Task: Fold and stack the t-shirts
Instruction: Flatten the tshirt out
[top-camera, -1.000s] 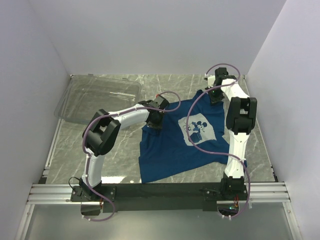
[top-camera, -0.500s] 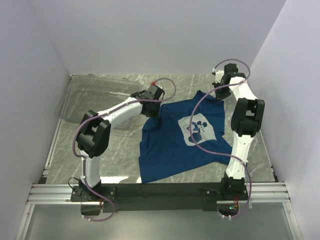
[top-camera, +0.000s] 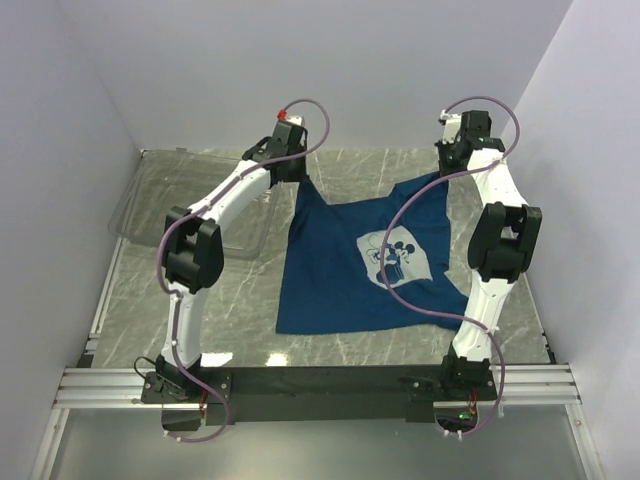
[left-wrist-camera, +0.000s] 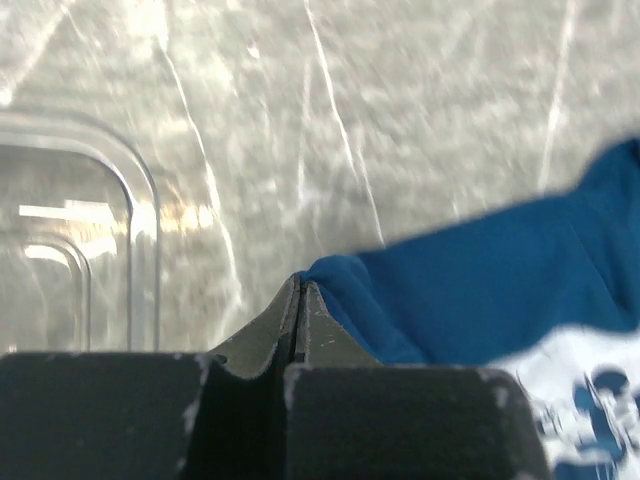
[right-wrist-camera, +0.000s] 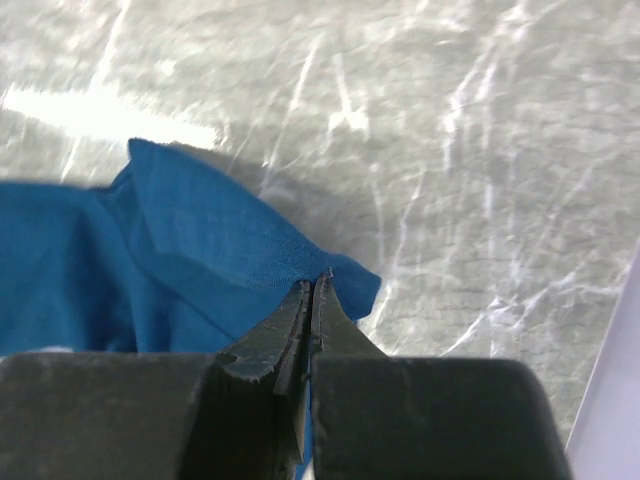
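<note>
Dark blue t-shirt (top-camera: 335, 285) hung stretched between two raised pincers, its near edge resting on the marble table (top-camera: 200, 330), probably to spread it flat for folding. Left gripper (left-wrist-camera: 300, 292) and right gripper (right-wrist-camera: 312, 290) each pinched a far corner, with the cloth sloping down between them.

A grey, marble-patterned worktop (top-camera: 345, 165) with pale veins was seen enclosed on three sides by plain white walls (top-camera: 300, 70), and bright glare was reflected from its surface in both wrist views. A clear plastic bin (top-camera: 140, 200) with rounded corners was set on the far left part of the worktop, close to the left wall. Aluminium rails (top-camera: 100, 385) were fitted across the near edge.
</note>
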